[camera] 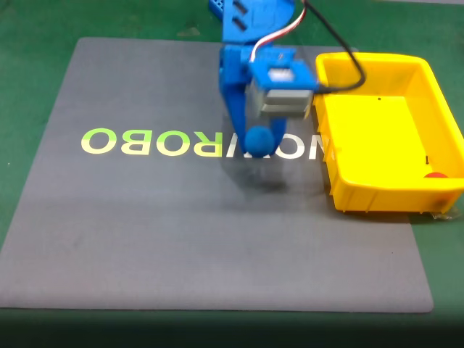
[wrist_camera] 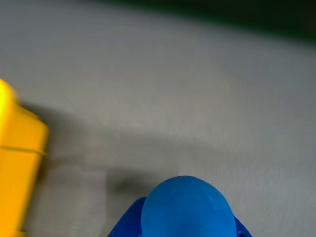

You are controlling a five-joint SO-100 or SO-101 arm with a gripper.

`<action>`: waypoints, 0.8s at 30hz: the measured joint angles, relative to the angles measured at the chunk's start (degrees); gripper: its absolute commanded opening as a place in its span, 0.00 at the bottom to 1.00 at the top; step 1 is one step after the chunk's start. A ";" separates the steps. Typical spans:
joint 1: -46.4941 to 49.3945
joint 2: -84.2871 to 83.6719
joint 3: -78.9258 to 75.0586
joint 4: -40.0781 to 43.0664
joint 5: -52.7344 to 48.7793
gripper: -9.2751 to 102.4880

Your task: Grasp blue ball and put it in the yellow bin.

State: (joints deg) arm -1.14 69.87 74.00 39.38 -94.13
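The blue ball (camera: 258, 141) hangs above the grey mat, held between the blue fingers of my gripper (camera: 257, 143), which is shut on it. A shadow lies on the mat below it. In the wrist view the blue ball (wrist_camera: 187, 207) sits at the bottom centre, in the gripper (wrist_camera: 185, 217), with blue finger parts on either side. The yellow bin (camera: 341, 185) stands to the right of the gripper in the fixed view, on the mat's right edge. A corner of the yellow bin (wrist_camera: 17, 163) shows at the left of the blurred wrist view.
A grey mat (camera: 145, 232) with yellow-green lettering (camera: 145, 142) covers a green table. A small red object (camera: 436, 175) lies in the bin's near right corner. A black cable (camera: 348, 65) runs from the arm over the bin's far left rim.
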 measured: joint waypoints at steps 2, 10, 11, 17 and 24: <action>-1.05 2.11 0.00 -0.18 0.00 0.08; -8.61 11.69 0.09 1.14 2.37 0.08; -10.02 13.01 0.35 1.67 2.72 0.08; -19.07 19.95 5.89 2.64 4.39 0.08; -26.81 22.76 9.49 4.57 6.86 0.08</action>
State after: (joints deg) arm -27.95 92.64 83.50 43.95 -87.28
